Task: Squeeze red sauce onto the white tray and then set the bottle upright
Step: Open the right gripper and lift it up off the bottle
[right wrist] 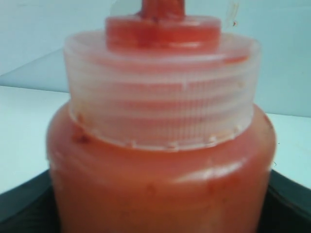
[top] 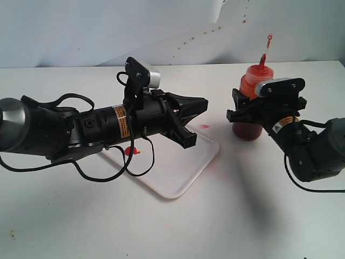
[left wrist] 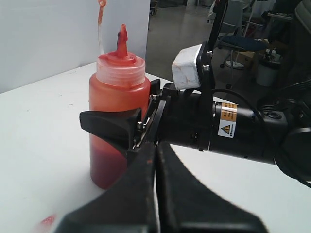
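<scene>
1. The white tray (top: 178,186) lies nearest on the bench (top: 242,216). The red sauce (top: 131,151) is a glossy blob on the tray, partly behind the left arm's cable. The squeeze looks done.
2. The left gripper (top: 204,104) hangs over the tray's far side, fingers pressed together and holding nothing.
3. The right gripper (top: 237,105) sits beyond the tray, jaws set against both sides of the bottle (top: 253,75) at mid-body. It is pinching the bottle.
4. The bottle stands on the bench just beside the tray's far right corner, not on the tray. Its base looks flat on the bench.
5. The bottle's long axis is vertical. The nozzle (top: 262,61) points straight up, and the tethered cap (top: 269,38) sticks up above it.
6. Step in hand, as a judgement: letting go after standing the bottle.
   - Spread both jaws evenly so neither side shoves the body.
   - Back out level, away from the bottle.
   - Don't lift or twist, since the tall body could tip.
</scene>
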### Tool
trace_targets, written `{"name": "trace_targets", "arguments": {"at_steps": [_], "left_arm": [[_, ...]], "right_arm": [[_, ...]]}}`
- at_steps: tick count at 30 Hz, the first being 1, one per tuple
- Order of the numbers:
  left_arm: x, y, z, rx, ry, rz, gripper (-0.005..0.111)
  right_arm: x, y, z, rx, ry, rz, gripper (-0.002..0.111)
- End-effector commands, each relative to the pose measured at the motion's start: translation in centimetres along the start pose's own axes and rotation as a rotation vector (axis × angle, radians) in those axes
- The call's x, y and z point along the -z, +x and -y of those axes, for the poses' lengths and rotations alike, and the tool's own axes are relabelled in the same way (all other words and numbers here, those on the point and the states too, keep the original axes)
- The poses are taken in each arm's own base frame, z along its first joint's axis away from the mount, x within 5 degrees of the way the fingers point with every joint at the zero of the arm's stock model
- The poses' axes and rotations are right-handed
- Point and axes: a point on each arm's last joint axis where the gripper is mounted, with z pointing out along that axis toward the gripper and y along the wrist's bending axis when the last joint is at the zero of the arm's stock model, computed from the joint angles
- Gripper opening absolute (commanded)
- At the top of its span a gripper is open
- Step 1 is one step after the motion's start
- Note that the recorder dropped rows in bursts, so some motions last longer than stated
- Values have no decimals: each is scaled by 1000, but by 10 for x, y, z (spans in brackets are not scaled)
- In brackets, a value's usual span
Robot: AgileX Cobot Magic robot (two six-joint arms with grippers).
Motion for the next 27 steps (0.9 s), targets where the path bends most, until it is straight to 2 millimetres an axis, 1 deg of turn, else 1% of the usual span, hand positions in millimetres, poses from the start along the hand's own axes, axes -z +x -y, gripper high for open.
{"name": "trace_targets", "arguments": {"at_steps": [1,3,6,7,9,12,13,14,20,23,27], "left_arm": [[0,-6,1,-5,8,21,0],[0,-6,1,-5,8,21,0],[0,-6,1,-5,8,21,0],[0,-6,1,-5,8,21,0],[0,-6,1,-5,8,21,0],[0,-6,1,-5,8,21,0],[0,-6,1,-5,8,21,0],[0,-6,1,-5,8,21,0],[0,-6,1,-5,8,21,0],[0,-6,1,-5,8,21,0],[0,-6,1,-5,8,21,0]], "right_arm": [[-1,-6,-1,3,-11,45,0],[-1,-6,-1,3,-11,45,1],[-1,-6,-3,-3,-31,42,15],[-1,-6,-4,-8,-49,42,24],[-1,-6,-6,-5,-64,42,45],[-1,-6,-5,-9,-54,45,89],[-1,-6,-5,-9,-54,47,99],[-1,-6,-5,-6,-54,47,105],[-1,-7,-5,-6,-54,51,105],[1,-15,-6,0,-65,70,105],[8,-33,-6,7,-75,108,105]]}}
